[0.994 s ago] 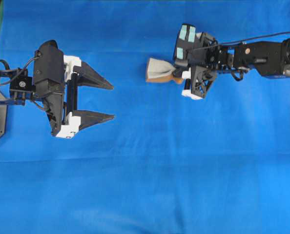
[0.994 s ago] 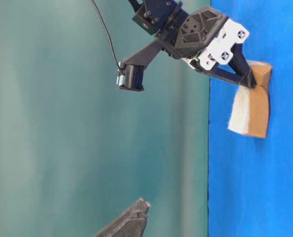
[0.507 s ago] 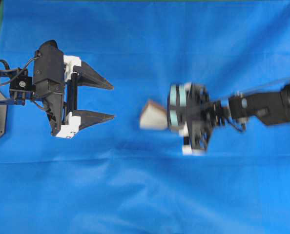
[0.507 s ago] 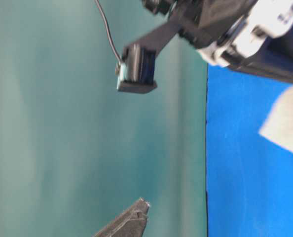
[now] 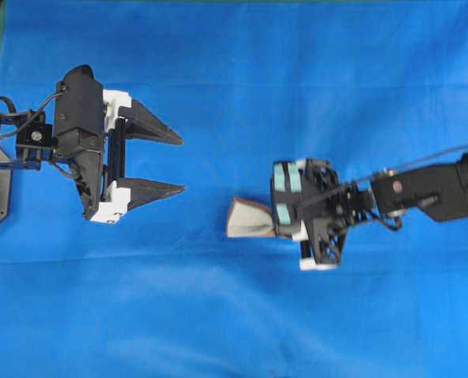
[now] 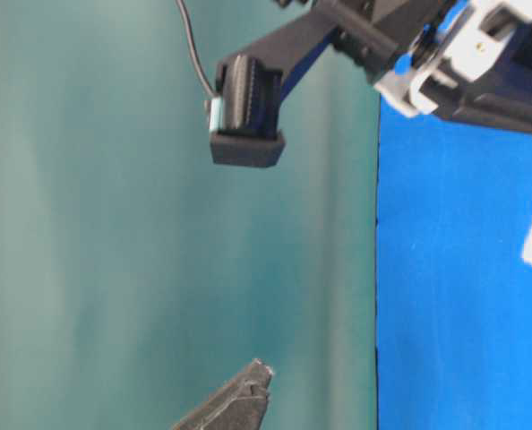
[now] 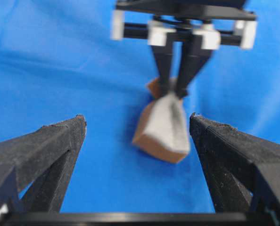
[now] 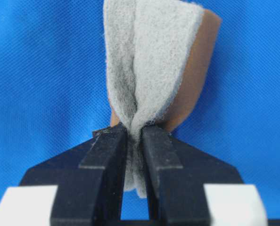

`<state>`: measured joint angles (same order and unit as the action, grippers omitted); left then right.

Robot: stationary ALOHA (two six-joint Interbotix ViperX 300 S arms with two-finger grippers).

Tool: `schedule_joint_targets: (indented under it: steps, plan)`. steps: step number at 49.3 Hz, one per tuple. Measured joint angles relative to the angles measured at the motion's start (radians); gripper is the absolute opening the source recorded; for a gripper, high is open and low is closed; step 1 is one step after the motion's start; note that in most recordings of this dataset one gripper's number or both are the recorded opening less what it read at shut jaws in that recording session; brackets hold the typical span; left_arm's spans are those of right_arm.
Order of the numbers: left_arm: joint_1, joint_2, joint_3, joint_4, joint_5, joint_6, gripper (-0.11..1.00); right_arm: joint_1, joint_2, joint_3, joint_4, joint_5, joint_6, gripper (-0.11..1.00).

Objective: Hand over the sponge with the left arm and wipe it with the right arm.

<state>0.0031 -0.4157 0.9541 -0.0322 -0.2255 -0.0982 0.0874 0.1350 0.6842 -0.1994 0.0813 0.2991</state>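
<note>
I am clamping the sponge [image 8: 149, 70] in my right end effector [image 8: 133, 141], creasing it at one end, my left end effector [image 5: 167, 161] gaping.

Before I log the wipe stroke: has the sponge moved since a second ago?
Yes. In the overhead view the sponge, pinched by the right gripper, has swept toward the bottom edge, past the motionless left gripper.

Sponge [image 5: 248, 218], grey-white felt face over orange-brown backing, pinched and creased at one end between the right arm's [image 5: 423, 193] fingers [image 8: 107, 155]; free end points toward the left arm [image 5: 76, 142].
</note>
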Motion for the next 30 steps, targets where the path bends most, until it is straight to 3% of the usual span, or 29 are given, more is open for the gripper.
schedule_joint_targets:
  steps: [16, 30]
  plan:
    - [-0.002, 0.002, 0.000, 0.000, 0.002, -0.002, 0.87, -0.238, 0.000, 0.005, -0.106, -0.009, -0.003, 0.16]
    - [-0.002, 0.002, 0.000, 0.002, 0.002, -0.002, 0.87, -0.249, 0.000, 0.005, -0.121, -0.009, -0.003, 0.16]
